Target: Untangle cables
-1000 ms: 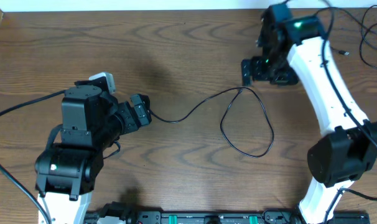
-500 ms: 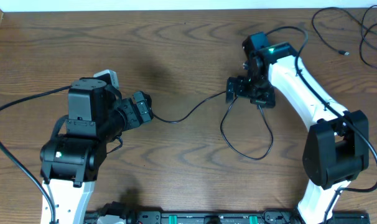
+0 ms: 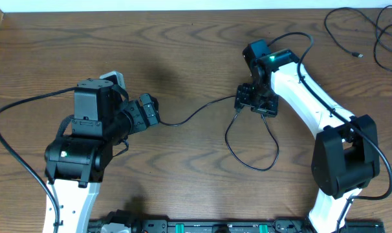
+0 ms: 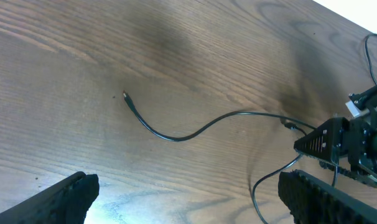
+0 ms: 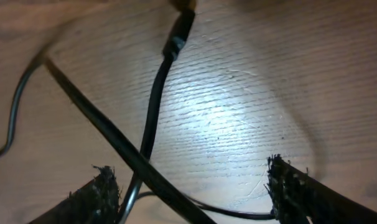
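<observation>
A thin black cable point(image 5: 154, 99) lies on the counter point(image 3: 183, 45). It runs from a plug end at 4 o'clock of the left gripper point(image 3: 152, 111) to a crossing beneath the right gripper point(image 3: 241, 98), then loops away toward 6 o'clock. Both grippers have their fingers apart. The right one straddles the crossed strands without pinching them, and the left holds nothing.

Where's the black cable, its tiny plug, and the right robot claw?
cable point(image 4: 173, 138): left wrist view, bottom of its curve.
plug point(image 4: 125, 94): left wrist view, its tip.
right gripper point(image 5: 191, 183): right wrist view, midway between its fingertips.
</observation>
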Tool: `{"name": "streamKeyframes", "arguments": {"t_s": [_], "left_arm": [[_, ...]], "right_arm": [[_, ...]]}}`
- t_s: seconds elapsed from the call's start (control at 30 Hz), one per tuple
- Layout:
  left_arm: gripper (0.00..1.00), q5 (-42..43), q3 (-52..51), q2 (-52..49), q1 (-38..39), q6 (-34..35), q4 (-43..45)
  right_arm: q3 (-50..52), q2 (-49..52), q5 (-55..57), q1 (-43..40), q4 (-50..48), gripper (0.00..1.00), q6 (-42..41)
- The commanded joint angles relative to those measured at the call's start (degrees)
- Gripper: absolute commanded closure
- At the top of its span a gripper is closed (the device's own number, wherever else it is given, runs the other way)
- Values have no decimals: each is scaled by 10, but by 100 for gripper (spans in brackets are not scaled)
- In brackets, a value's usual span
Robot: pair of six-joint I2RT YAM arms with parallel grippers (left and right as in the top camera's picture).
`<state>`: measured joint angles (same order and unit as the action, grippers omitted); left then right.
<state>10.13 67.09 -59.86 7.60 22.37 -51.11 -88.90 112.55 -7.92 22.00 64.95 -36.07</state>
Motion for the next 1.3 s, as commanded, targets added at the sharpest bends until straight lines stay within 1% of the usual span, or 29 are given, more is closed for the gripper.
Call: {"name": "streamKeyframes", "arguments": {"t_s": [0.0,0.07,0.13,0.2,0.3,0.33,0.37,0.43,0.53,0.8,1.0,1.1,1.13,1.27], "left_arm": [[2,-8,3,-1,-2,-9,-1],[2,-8,3,-1,-2,-9,-1],[2,-8,3,-1,-2,-9,-1],[2,-8,3,-1,-2,-9,-1],[2,-8,3,-1,-2,-9,-1],[2,-8,3,-1,-2,-9,-1],[2,-8,3,-1,-2,-9,-1],[2,-8,3,-1,-2,-9,-1],[2,-8,3,-1,-2,-9,-1],[2,-8,3,-1,-2,-9,-1],[2,-8,3,-1,-2,-9,-1],[2,-8,3,-1,-2,-9,-1],[2,-8,3,-1,-2,-9,-1],[2,-8,3,-1,-2,-9,-1]], "right_arm": [[17,-8,16,10,-3,26,-34],[23,-8,16,16,-7,30,-44],[28,-8,16,21,-12,37,-53],[33,-8,15,25,-13,52,-59],[33,-8,15,32,-11,87,-61],[33,-8,15,33,-11,95,-61],[33,-8,16,33,-11,99,-61],[33,-8,16,33,-13,99,-53],[27,-8,16,27,-14,99,-21],[-43,-11,25,-3,-16,99,122],[-132,-12,111,-61,-7,99,183],[-196,-13,147,-109,30,99,209],[-235,-14,153,-139,59,99,223],[-307,-14,153,-200,130,99,261]]}}
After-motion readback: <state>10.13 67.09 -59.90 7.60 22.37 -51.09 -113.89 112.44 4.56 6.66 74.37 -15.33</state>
